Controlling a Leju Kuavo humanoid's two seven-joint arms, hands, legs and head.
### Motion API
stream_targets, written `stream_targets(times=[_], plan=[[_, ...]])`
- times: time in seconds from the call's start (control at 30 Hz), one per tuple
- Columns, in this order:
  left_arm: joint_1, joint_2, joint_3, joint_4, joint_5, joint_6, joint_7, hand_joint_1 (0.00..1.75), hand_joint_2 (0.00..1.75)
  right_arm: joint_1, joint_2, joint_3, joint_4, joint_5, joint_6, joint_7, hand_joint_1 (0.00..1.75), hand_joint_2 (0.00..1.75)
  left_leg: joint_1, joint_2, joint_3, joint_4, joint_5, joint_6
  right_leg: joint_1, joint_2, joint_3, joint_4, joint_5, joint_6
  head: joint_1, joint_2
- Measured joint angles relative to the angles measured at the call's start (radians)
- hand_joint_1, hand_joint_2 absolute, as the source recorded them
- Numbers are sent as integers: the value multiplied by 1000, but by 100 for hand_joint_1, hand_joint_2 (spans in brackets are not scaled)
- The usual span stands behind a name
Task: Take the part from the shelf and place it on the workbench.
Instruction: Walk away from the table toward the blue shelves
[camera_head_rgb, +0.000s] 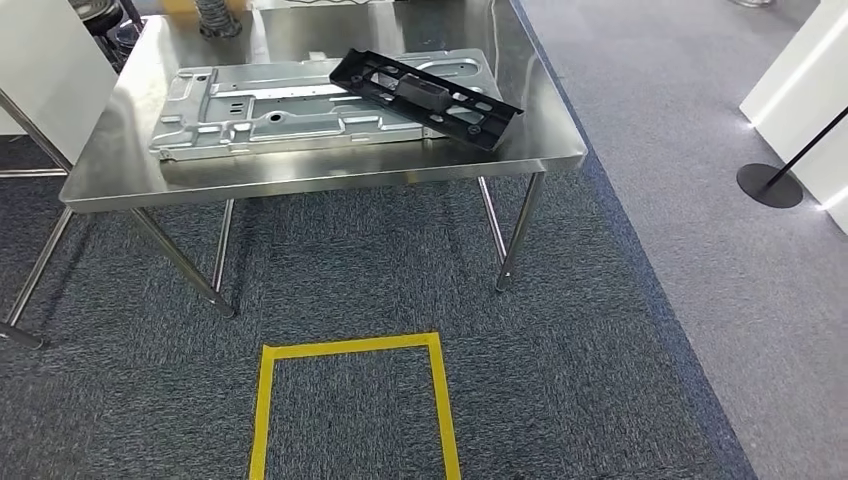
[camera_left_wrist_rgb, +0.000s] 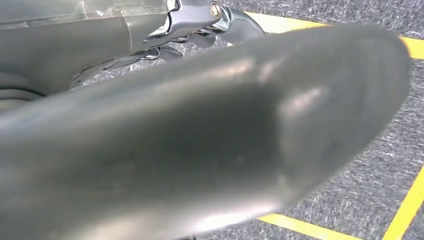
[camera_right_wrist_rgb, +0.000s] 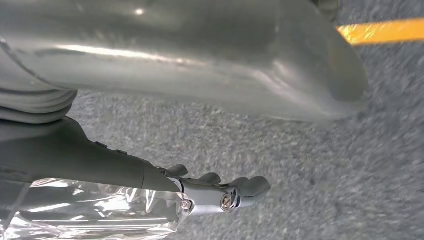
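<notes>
a: two parts on the steel workbench (camera_head_rgb: 330, 178) in the upper half of the head frame: one black slotted plastic bracket (camera_head_rgb: 425, 97) and one large grey stamped metal panel (camera_head_rgb: 300, 108). the bracket lies tilted across the panel's right end, touching it, with its lower right corner toward the bench's right edge.

b: why crooked like that?

a: my guess is it was set down on top of the panel rather than on bare steel, so it rests on the raised ribs at an angle. it looks delivered, so the task reads as nearly done or done.

b: and the hands?

a: one left hand (camera_left_wrist_rgb: 200, 30), one right hand (camera_right_wrist_rgb: 220, 192), each seen from its own wrist camera above the grey carpet (camera_head_rgb: 620, 330). both arms seem to hang at the robot's sides, which fits a robot that has nothing to carry. the right hand's fingers (camera_right_wrist_rgb: 250, 186) are stretched nearly straight, only lightly curled at the tips, and nothing sits between them. the left hand's fingers are mostly hidden behind the thick grey thumb (camera_left_wrist_rgb: 210, 135); what shows is bent slightly with nothing in it, though how far apart they are i cannot tell.

b: anything else to count?

a: one yellow tape rectangle (camera_head_rgb: 350, 348) at the lower centre, likely a standing mark. one black stanchion base (camera_head_rgb: 769, 185) at the right edge. a grey ribbed hose end (camera_head_rgb: 218, 18) at the bench's top edge.
</notes>
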Motion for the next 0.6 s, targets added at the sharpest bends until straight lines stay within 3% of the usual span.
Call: stream_targets(times=[0.07, 0.1, 0.17, 0.2, 0.23, 0.27, 0.3, 0.33, 0.37, 0.4, 0.47, 0.5, 0.53, 0.6], plan=[[1, 0, 0, 0, 0, 2, 3, 0, 0, 1, 0, 0, 2, -5, 31, -23, 0, 0, -2, 3, -15, -1, 10, 21, -2, 1, -6, 3, 7, 14, 1, 0], [2, 0, 0, 0, 0, 3, 5, 0, 0, 1, 0, 0, 3, -9, 52, -33, 0, 0, -2, 5, -24, 0, 19, 33, -4, 3, -13, 19, -14, 19, 2, 0], [2, -1, 0, 0, -2, 3, 8, 0, 0, 0, 0, 0, 5, -17, 97, -54, 0, 0, -4, 11, -49, -2, 43, 51, -6, 5, -41, 108, -109, 21, 3, 0], [2, -1, 0, 0, -3, 3, 8, 0, 0, 0, 0, 0, 6, -20, 114, -64, 0, 0, -8, 12, -63, -1, 54, 56, -5, 5, -57, 176, -164, 21, 4, 0], [2, -1, 0, 0, -5, 3, 9, 0, 0, 0, 1, 0, 7, -23, 125, -72, 0, 0, -12, 12, -79, 0, 66, 59, -4, 6, -69, 241, -200, 20, 4, 0], [2, -1, 0, 0, -8, 2, 9, 0, 0, 0, 1, 0, 8, -26, 133, -78, 0, 0, -17, 13, -95, 2, 79, 61, -3, 6, -70, 287, -210, 18, 4, 0], [2, -1, 0, 0, -10, 1, 9, 0, 0, 0, 1, 0, 8, -29, 139, -82, 0, 0, -23, 13, -113, 6, 91, 62, -1, 6, -56, 302, -195, 14, 4, 0], [1, -1, -1, 0, -13, 0, 9, 0, 0, 0, 1, 0, 8, -32, 142, -85, 0, 0, -27, 13, -131, 9, 101, 63, 2, 6, -26, 282, -165, 6, 4, 0], [1, -1, -2, 0, -16, 0, 8, 0, 0, -1, 1, 0, 9, -34, 144, -87, 0, 0, -31, 13, -148, 13, 112, 63, 8, 6, 21, 229, -136, -5, 4, 0], [1, -2, -3, 0, -18, -1, 7, 0, 0, -2, -1, 0, 8, -35, 145, -90, 0, 0, -35, 13, -162, 16, 121, 62, 15, 5, 82, 152, -125, -17, 3, 0], [0, -5, -4, 0, -21, -4, 2, 0, 0, -4, -3, 0, 8, -35, 145, -93, 0, 0, -39, 14, -178, 21, 138, 57, 27, 2, 185, -1, -146, -35, 2, 0], [0, -6, -4, 0, -22, -6, 0, 0, 0, -5, -4, 0, 8, -35, 145, -94, 0, 0, -38, 16, -181, 22, 147, 53, 31, 0, 210, -43, -159, -39, 2, 0], [0, -6, -4, 0, -22, -8, -2, 0, 0, -4, -4, 0, 8, -34, 144, -95, 0, 0, -37, 18, -183, 21, 156, 48, 33, -1, 214, -62, -159, -42, 1, 0], [1, -5, -4, 0, -22, -10, -3, 0, 0, -1, -4, 0, 10, -33, 138, -94, 0, 0, -33, 16, -191, 30, 150, 36, 29, -3, 202, -65, -140, -51, 2, 0]])
